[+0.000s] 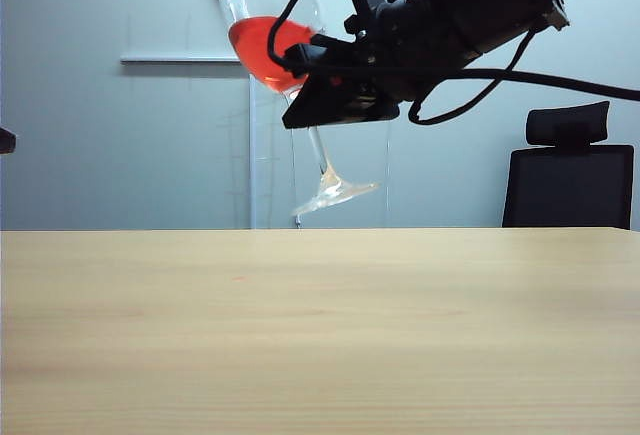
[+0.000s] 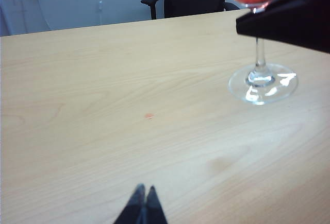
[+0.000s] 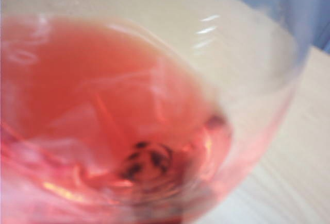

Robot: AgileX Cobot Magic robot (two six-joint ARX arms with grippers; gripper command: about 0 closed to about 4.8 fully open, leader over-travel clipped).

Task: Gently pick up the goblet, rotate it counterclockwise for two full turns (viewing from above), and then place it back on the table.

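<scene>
The goblet (image 1: 272, 50), fragile, slippery and liquid-laden, is held tilted above the table (image 1: 320, 335), clamped below the bowl by the right gripper (image 1: 315, 90); the left gripper (image 2: 143, 203) is closed, empty.

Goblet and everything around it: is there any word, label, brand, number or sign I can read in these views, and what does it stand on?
None readable.
Goblet, tilted and held off the table by the shut right gripper: no print visible on it.
Left gripper, shut, low over the table: no markings visible.
Office chair and wall strip: no visible text.
</scene>
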